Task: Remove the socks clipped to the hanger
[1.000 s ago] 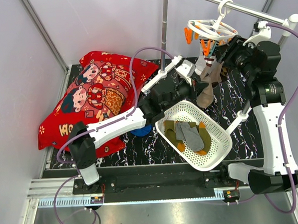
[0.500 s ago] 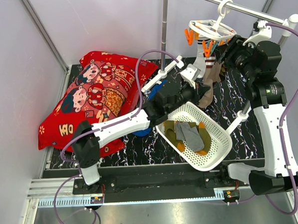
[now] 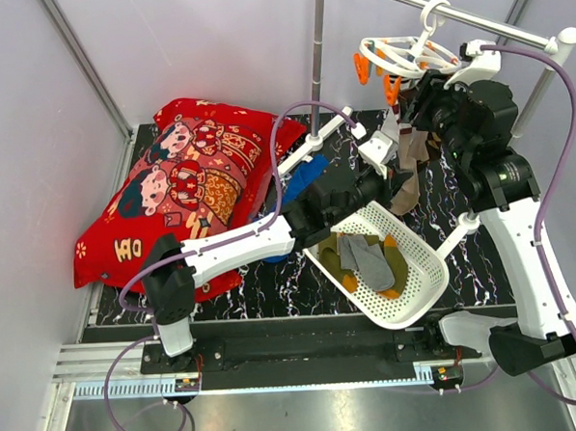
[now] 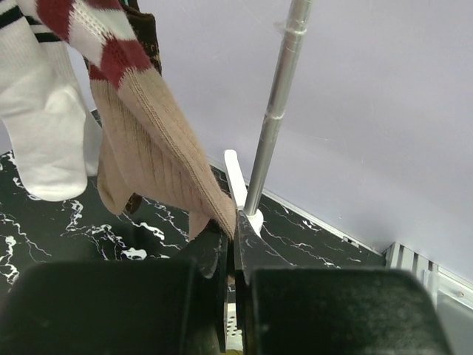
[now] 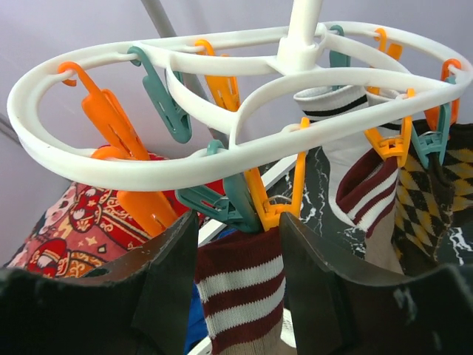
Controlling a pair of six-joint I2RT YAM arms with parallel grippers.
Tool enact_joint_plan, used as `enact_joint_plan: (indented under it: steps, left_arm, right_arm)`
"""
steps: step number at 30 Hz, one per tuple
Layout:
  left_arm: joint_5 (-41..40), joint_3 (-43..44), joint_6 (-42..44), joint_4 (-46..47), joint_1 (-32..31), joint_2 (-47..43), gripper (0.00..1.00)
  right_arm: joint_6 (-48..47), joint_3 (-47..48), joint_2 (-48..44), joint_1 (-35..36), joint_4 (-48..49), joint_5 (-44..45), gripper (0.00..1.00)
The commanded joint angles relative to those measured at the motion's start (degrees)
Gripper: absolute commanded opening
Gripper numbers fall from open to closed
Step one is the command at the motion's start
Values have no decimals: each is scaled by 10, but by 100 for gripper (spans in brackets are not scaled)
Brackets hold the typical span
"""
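Left gripper [image 4: 230, 248] is closed tight on a ribbed tan sock [image 4: 155, 140]; right gripper [image 5: 238, 222], half open, straddles a striped knit sock [image 5: 236, 292] under the ringed plastic hanger [image 5: 133, 168].

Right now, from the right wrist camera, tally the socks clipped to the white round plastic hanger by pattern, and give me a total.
White sock with dark bands: 1
Maroon-and-white striped socks: 2
Dark brown checked sock: 1
Total clipped to the white round plastic hanger: 4
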Motion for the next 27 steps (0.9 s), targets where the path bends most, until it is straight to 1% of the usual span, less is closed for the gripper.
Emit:
enact_joint_plan:
  steps: [1,7,9,10,11,14,19,23,27]
  left_arm:
    - [-22,17,13,36,-2,-9,0]
    - [-24,16,13,34,-2,-11,0]
    - [-24,15,15,35,-3,-11,0]
    - [-24,13,15,36,-3,-12,0]
    - [-24,13,14,37,-3,-12,0]
    - [-24,16,16,39,-2,-12,0]
    - [-34,19,17,36,-2,-10,0]
    - [-38,12,16,38,-3,-13,0]
    - [-38,12,17,38,-3,-18,0]
  right_arm:
    - [-47,39,10,21,1,71,56]
    - [-39,50,7,23,-12,72,56]
    - [-28,68,6,23,-39,53,57]
    - [-19,91,7,22,-52,49,58]
    - [-16,104,9,22,-82,51,58]
    - [-18,130,14,22,-120,66,60]
    - [-30,191,51,21,-194,67,63]
    - [-32,193,48,17,-212,90,62]
    - [-33,193,45,-19,-223,81,62]
